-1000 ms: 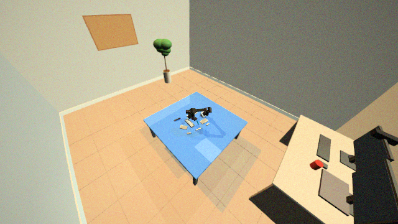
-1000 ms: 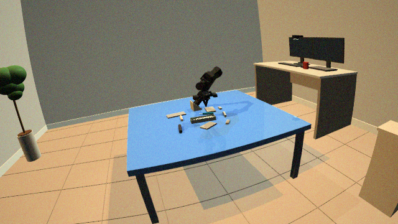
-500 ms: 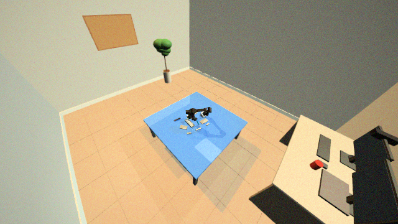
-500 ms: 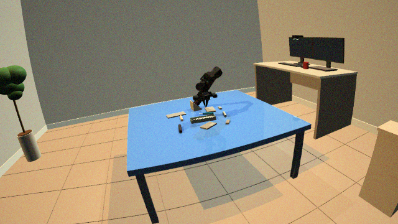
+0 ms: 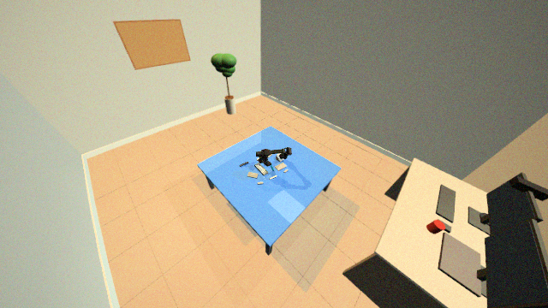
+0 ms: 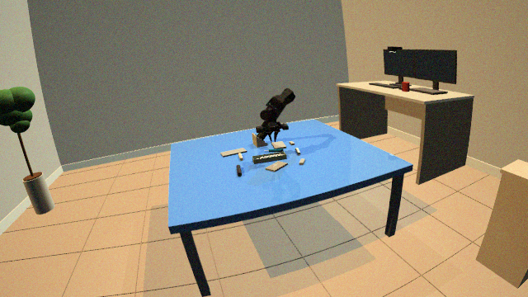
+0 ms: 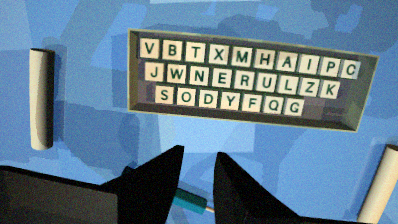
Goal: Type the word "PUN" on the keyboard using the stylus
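The keyboard (image 5: 261, 169) (image 6: 269, 157) (image 7: 320, 109) is a dark tray with three rows of cream letter keys, seen whole in the wrist view. Its P key (image 7: 330, 66) is near the right end of the top row. The U key (image 7: 267, 81) and N key (image 7: 199, 76) are in the middle row. The teal stylus (image 6: 275, 150) (image 7: 191, 201) lies on the table beside the keyboard, its thin tip to the right in the wrist view. My gripper (image 6: 273, 140) (image 7: 199, 156) is partly open and empty, above the stylus. The left finger hides part of the stylus.
Cream cylinders (image 7: 42, 99) (image 7: 381, 185) lie on either side in the wrist view. On the blue table (image 6: 206, 186) are also a dark cylinder (image 6: 239, 170), flat tan blocks (image 6: 233, 152) (image 6: 276, 166) and an upright tan piece (image 6: 259, 140) near the arm.
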You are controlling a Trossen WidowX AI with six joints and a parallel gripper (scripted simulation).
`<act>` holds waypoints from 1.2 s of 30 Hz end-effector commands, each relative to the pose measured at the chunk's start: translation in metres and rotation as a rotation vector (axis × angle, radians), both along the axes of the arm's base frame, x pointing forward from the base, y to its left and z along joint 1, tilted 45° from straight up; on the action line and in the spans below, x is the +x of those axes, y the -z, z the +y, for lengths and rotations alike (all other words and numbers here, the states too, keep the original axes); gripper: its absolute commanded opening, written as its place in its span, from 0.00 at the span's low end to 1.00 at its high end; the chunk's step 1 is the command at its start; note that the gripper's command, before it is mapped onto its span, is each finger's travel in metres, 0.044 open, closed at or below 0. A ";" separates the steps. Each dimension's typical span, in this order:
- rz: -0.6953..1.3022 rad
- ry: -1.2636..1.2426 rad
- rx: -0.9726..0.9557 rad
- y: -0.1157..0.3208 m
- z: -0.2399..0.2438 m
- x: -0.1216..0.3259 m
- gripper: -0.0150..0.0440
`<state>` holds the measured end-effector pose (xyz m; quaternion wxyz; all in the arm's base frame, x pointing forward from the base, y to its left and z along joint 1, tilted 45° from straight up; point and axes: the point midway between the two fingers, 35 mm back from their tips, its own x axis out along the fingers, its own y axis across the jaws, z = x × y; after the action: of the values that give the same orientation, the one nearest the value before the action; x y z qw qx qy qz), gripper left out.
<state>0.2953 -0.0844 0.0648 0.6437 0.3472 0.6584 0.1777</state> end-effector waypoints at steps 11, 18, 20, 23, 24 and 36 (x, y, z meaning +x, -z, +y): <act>0.772 0.751 -0.240 -0.002 0.042 -0.048 0.51; 0.959 1.089 -0.353 -0.002 0.052 -0.068 0.51; 0.994 1.169 -0.373 -0.002 0.053 -0.072 0.51; 1.038 1.292 -0.403 -0.001 0.056 -0.079 0.51; 1.054 1.334 -0.410 -0.001 0.056 -0.081 0.51; 1.108 1.483 -0.424 -0.001 0.058 -0.086 0.51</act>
<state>0.2265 -0.0315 0.0690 0.3056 0.5710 0.5966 -0.4739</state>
